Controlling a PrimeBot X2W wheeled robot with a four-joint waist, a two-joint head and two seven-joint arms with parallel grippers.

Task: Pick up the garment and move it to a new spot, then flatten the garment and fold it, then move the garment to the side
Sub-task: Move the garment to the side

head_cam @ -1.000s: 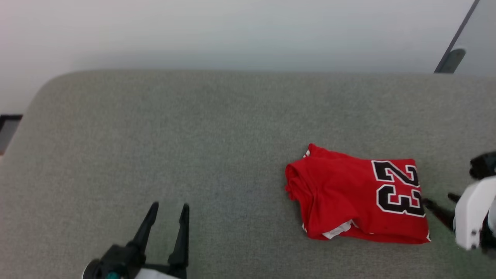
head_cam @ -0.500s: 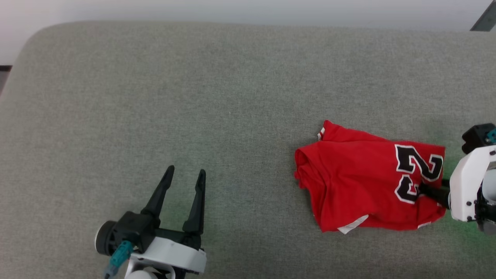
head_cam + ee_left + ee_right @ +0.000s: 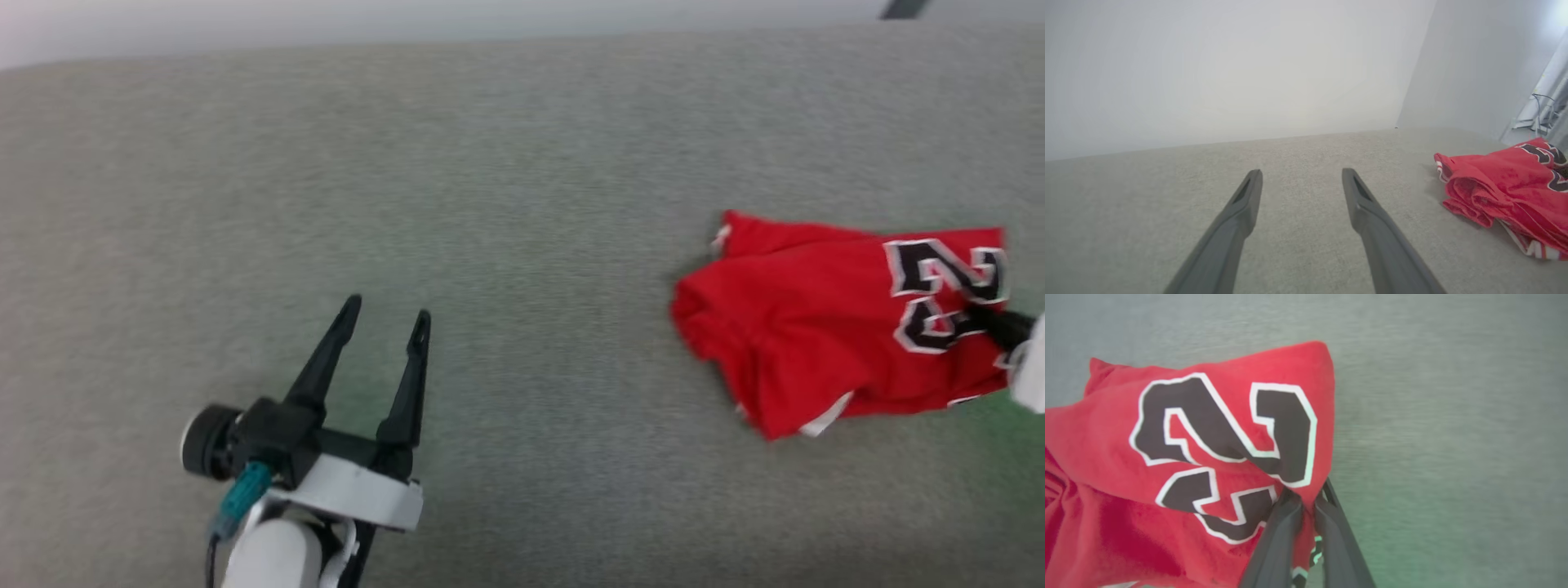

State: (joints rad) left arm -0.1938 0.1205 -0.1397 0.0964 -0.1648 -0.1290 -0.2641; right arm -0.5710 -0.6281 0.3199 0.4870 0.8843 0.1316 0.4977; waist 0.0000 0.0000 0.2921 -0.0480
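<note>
R hand (image 3: 1303,500) is pressed together on the jersey (image 3: 824,335), pinching its edge right by the "23". That end is still down at the bench (image 3: 522,204); the rest lies bunched on the bench's right part. L hand (image 3: 387,306) hovers spread and empty, well apart from the cloth.

Risks:
- The pinch is at the fingertips only and prob. on few layers, so the cloth could slip out on a quick pull.
- With a one-point hold, the folded stack may open up or drag and bunch worse.
- The far end is on the bench; friction could tug it loose.

Vs 1 s ago: R hand was spread just beside the edge and the jersey lay flat, folded. Now it is gripped and rumpled. L hand is spread as before. The cam has shifted too, so the jersey's place in frame isn't proof of travel.
</note>
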